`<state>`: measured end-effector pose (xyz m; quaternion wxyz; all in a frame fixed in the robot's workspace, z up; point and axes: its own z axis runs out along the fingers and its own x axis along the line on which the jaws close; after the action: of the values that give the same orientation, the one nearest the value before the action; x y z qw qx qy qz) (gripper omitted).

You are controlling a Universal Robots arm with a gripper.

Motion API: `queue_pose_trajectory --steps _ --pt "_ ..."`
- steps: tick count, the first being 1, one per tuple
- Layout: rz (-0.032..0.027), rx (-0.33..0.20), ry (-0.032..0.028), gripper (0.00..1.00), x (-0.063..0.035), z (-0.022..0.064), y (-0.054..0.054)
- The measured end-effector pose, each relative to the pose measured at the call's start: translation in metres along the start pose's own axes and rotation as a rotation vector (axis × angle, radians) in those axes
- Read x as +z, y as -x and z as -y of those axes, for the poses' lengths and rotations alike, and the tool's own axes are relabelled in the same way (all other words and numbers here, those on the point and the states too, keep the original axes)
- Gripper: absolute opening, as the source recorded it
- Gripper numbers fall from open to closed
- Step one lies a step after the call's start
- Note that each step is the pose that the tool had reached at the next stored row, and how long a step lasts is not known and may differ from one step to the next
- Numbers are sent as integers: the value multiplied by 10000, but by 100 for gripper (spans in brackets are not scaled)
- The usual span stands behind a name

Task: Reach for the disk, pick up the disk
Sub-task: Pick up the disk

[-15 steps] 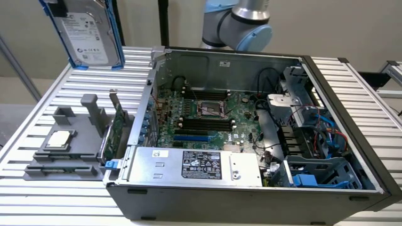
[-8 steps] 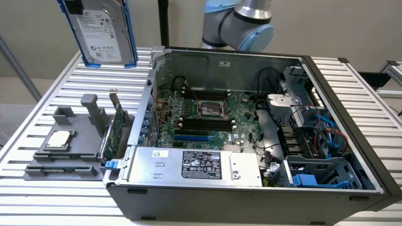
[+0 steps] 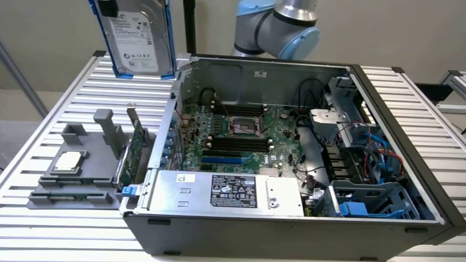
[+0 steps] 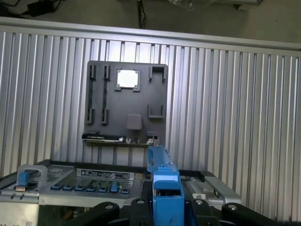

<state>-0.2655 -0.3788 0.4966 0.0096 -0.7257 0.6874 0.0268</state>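
Fingers clamp the disk aloft; grey holder cradles 1 chip.

the exterior view stands off the arm, in front of and above the open computer case. it tilts down into the case from a middle distance. the slatted table runs out to both sides, and the robot arm rises beyond the far wall. the wrist view looks steeply down from high over the table, with the blue edge of the disk right at the lens. both views share the grey holder with its square chip, the power supply, the slatted table and the disk.
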Motion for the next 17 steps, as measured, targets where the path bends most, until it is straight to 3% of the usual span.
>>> queue_pose_trajectory --steps 9,17 --pt "11 7 126 33 -38 406 -77" --pt "0 9 162 33 -98 762 -167"
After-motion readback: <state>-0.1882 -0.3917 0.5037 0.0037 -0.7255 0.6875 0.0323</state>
